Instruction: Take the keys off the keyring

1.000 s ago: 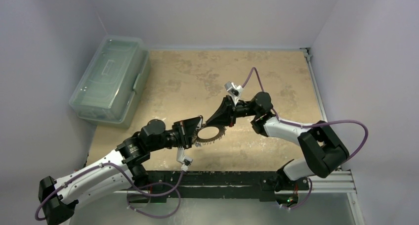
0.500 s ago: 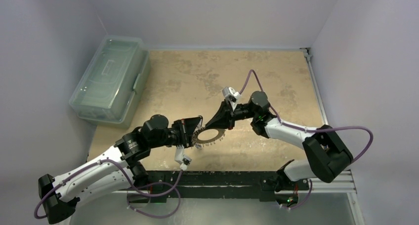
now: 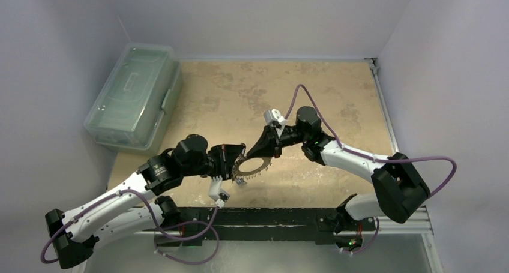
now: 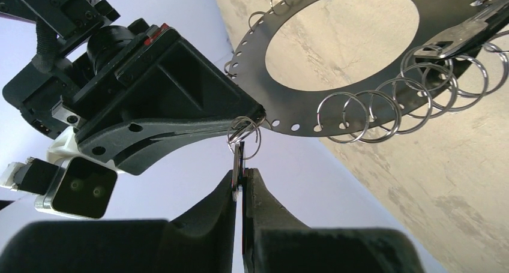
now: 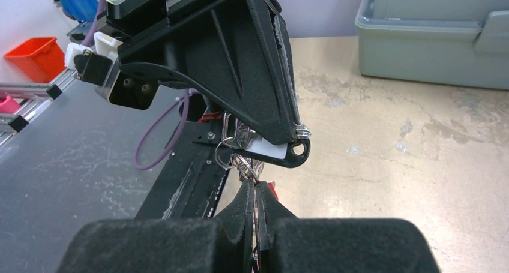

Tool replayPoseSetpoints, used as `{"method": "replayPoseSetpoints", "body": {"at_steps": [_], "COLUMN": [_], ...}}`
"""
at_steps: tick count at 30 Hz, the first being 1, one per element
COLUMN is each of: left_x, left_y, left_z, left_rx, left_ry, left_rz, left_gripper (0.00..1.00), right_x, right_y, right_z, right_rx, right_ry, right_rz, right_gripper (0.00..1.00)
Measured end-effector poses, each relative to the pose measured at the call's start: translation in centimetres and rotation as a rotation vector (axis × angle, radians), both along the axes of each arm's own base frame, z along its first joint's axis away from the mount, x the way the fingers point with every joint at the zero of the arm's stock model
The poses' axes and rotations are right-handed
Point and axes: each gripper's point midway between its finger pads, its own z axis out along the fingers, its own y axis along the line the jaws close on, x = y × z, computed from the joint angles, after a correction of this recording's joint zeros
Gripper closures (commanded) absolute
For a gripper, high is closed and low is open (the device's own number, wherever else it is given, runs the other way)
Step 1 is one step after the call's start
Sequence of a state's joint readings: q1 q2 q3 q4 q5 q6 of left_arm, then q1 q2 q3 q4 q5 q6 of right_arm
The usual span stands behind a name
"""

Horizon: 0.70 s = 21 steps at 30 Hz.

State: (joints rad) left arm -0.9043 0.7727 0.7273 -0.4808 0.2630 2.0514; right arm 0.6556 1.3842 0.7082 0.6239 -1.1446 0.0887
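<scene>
You are not far along, as far as I can tell. The keyring (image 4: 336,108), a big flat silvery metal ring with a wide hole and little holes all round its rim, is up in the air. It hangs over the near half of the sandy brown table (image 3: 228,93), about midway between the table's left and right edges.

Your right gripper (image 5: 256,195) is pinched tight on the rim of the keyring and holds it up. Your left gripper (image 4: 240,177) is pinched tight on a thin flat silvery key (image 4: 238,159), seen from its edge. That key hangs on a small wire loop (image 4: 244,132), and the loop goes through a hole in the rim. So this key is not off yet. I think you must get it out of its loop, or get the loop out of the rim.

More work is left. A long silvery key (image 4: 459,36) sits across the keyring from your left gripper. From above, more keys (image 3: 251,177) stick out like small teeth along the rim. The other wire loops (image 4: 384,105) in the left wrist view look bare, but keys may hang behind the ring.

Some things are hard to see:
- You cannot tell from here how many keys are already off.
- The held key is so thin that its shape is not clear.
- In the right wrist view the left gripper hides most of the keyring.
- In the left wrist view the top of the keyring is cut off.
</scene>
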Motion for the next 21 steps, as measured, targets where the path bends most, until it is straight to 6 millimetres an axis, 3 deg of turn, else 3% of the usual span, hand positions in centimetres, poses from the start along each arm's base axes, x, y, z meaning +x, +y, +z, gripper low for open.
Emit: {"method": "replayPoseSetpoints", "body": {"at_steps": [7, 13, 21], "left_x": [-0.5, -1.0, -1.1], "left_y": [0.2, 0.5, 0.5], "left_z": [0.5, 1.5, 2.0], "left_rx": [0.018, 0.029, 0.014], "left_ry": [0.023, 0.097, 0.268], "left_rz": [-0.011, -0.001, 0.069], "left_gripper": [1.0, 1.0, 1.0], "right_x": [-0.2, 0.0, 1.1], "right_y": [0.0, -0.2, -0.8], "right_z": [0.7, 1.4, 1.1], "right_rx": [0.015, 0.031, 0.015], "right_ry": [0.026, 0.054, 0.042], "right_rz": [0.009, 0.013, -0.042], "right_gripper": [0.99, 0.71, 0.63]}}
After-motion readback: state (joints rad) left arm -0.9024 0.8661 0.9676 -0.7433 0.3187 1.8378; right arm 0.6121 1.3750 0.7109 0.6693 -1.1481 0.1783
